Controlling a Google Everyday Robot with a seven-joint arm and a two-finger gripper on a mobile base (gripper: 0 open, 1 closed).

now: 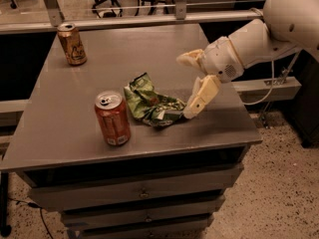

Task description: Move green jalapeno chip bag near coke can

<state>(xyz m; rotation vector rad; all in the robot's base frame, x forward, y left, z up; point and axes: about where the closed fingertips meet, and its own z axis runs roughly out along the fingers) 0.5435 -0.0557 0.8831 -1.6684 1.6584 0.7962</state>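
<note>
The bag [152, 103] lies crumpled and flat on the worktop [129, 54], a little front of middle. Its green foil is creased, and light print shows on the folds. The coke can [113, 118] stands upright just left of the bag, close to the front edge. A narrow strip of bare worktop shows between the two, so they are near but apart.

The hand [184, 86] is at the bag's right end, above the right part of the worktop. It is open, and its two pale fingers [202, 96] are spread wide. The upper one points left, well above the surface. The lower one slants down, and its tip reaches the bag's right edge; whether it presses on the foil I cannot tell. Nothing is held between them. The white arm [259, 39] comes in from the upper right.

A gold can [72, 44] stands upright at the far left corner, well away from the bag and the coke can. Below the worktop are grey drawers [139, 193]. A metal rail [149, 20] runs behind the far edge, and the speckled floor [284, 183] shows at right.
</note>
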